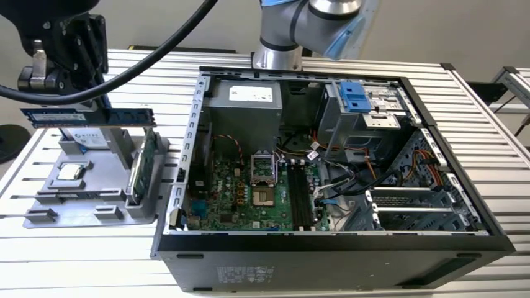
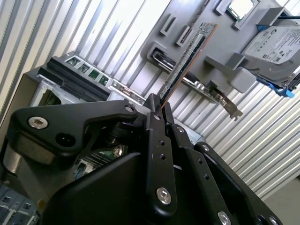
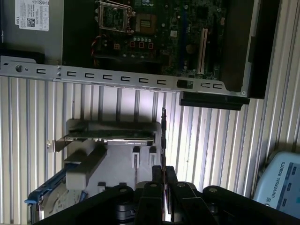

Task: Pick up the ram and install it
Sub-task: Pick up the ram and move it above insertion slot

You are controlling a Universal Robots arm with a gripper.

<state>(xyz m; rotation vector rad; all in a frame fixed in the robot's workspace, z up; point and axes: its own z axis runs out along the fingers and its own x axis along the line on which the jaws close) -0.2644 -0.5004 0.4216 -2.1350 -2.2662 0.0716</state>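
The exterior view showed the ram (image 1: pixel 87 117) at full length: a blue stick held level at about ten o'clock in that view. The tool (image 1: pixel 89 105) pinched its long edge from above, fingers closed tight on it. In the second wrist view the ram (image 2: pixel 187 61) appeared edge-on, a thin strip running out from the tool (image 2: pixel 158 108). In the first wrist view the ram (image 3: pixel 163 136) was a mere line above the tool (image 3: pixel 164 183).

The ram hung in the air over a grey holder (image 1: pixel 79 208), which sat at nine o'clock of the open computer case (image 1: pixel 331 267). The holder carried a hard drive (image 1: pixel 85 138), a processor chip (image 1: pixel 71 172) and a green card (image 1: pixel 148 162) standing on edge. The card and the case's side wall stood between the ram and the motherboard (image 1: pixel 240 198) with its long black slots (image 1: pixel 300 197).

The first wrist view added a pale handheld pendant (image 3: pixel 281 183) lying on the slats. A thick black cable (image 1: pixel 157 49) crossed at eleven o'clock in the exterior view, and the arm (image 1: pixel 290 25) rose at twelve o'clock behind the case. The surface (image 1: pixel 497 186) was ribbed metal slats.
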